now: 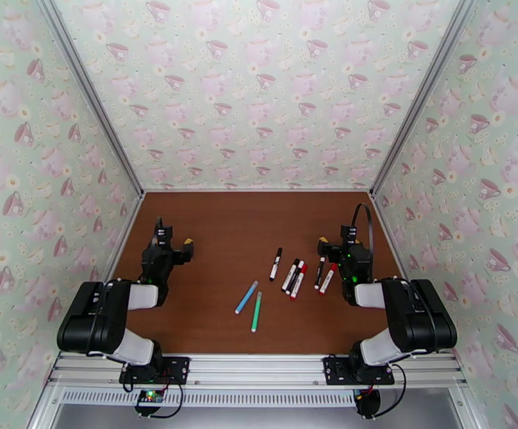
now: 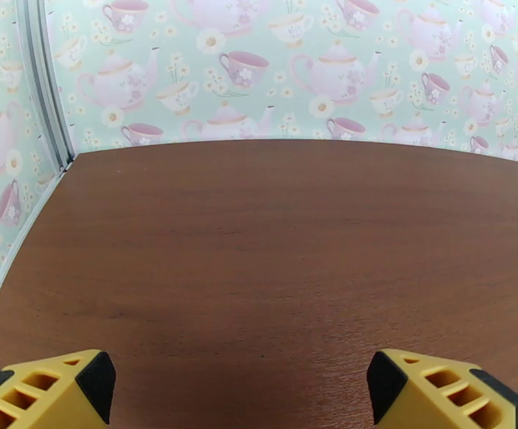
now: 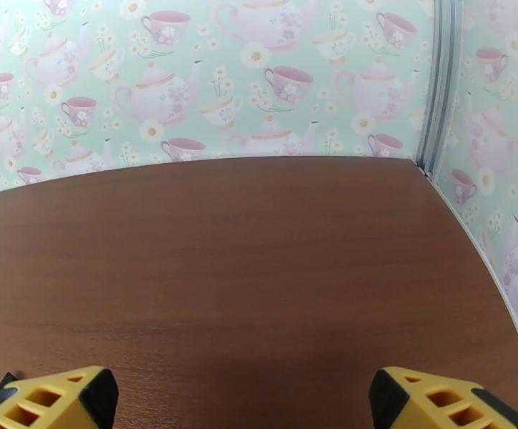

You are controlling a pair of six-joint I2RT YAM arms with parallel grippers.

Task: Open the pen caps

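Several pens lie capped on the brown table [image 1: 216, 230] right of centre. Among them are a white pen with black ends [image 1: 276, 264], a group of two black pens and a red one [image 1: 294, 277], and a black and red pair [image 1: 324, 274]. A light blue pen [image 1: 246, 297] and a green pen [image 1: 256, 311] lie nearer the front. The black and red pen caps stand out from the white barrels. My left gripper [image 1: 175, 236] [image 2: 241, 387] is open at the left, far from the pens. Open as well, my right gripper [image 1: 335, 237] [image 3: 243, 395] hovers just behind the rightmost pair.
Teapot-patterned walls [image 1: 259, 87] close off the table on the left, back and right. Both wrist views look over bare brown tabletop toward the back wall. The arm bases sit on the metal rail [image 1: 259, 370] at the front edge.
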